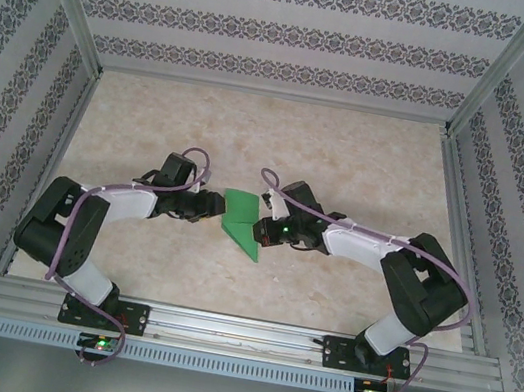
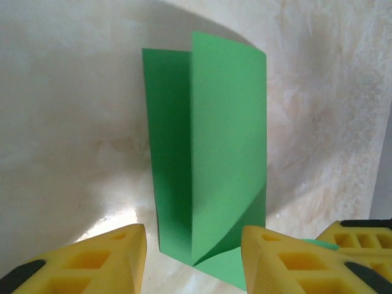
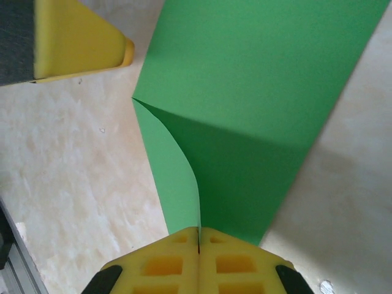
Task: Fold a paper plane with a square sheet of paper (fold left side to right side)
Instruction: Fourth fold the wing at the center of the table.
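The square sheet of paper [image 1: 241,215] is bright green and lies folded at the middle of the table, between my two grippers. In the left wrist view the sheet of paper [image 2: 214,153] is a tall strip with one flap standing up along a crease. My left gripper [image 2: 195,242] is open, its yellow fingers either side of the paper's near corner and not touching it. My right gripper [image 3: 199,233] is shut on the lifted edge of the paper [image 3: 257,79]. From above, the left gripper [image 1: 214,210] is at the paper's left and the right gripper [image 1: 258,228] at its right.
The beige marbled table [image 1: 272,137] is boxed in by patterned walls [image 1: 290,39] at the back and sides. An aluminium rail [image 1: 238,334] with the arm bases runs along the near edge. The left gripper's finger [image 3: 79,43] shows close by in the right wrist view.
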Motion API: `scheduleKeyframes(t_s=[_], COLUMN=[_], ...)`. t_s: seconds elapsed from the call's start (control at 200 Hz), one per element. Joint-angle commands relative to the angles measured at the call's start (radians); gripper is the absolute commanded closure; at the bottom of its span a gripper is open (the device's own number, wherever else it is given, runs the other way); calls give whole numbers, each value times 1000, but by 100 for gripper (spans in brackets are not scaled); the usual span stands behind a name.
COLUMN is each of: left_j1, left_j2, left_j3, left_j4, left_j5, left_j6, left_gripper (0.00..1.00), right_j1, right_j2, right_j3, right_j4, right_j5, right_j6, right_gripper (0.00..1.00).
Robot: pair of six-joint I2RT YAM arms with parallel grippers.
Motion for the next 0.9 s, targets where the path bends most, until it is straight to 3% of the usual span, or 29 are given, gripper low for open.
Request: scheduleKeyframes(t_s=[0.0, 0.345, 0.67, 0.764, 0.894], left_j1=[12, 10, 10, 7, -5], left_j2=[32, 126, 165, 157, 151], left_j3=[36, 79, 100, 94, 90], left_j4=[50, 94, 128, 131, 141], left_j5=[42, 80, 76, 71, 70], left_j6=[6, 1, -2, -4, -21], left_gripper=[56, 59, 95, 100, 100], right_j1=[-8, -14, -19, -22, -30], right_j2=[-34, -46, -50, -67, -127], right_j3=[-29, -47, -65, -70, -74], right_j4=[46, 70, 71, 55, -7], right_j5=[-14, -33, -20, -2, 47], right_j6=[25, 36, 43, 39, 28], right_gripper=[100, 100, 99, 92, 81])
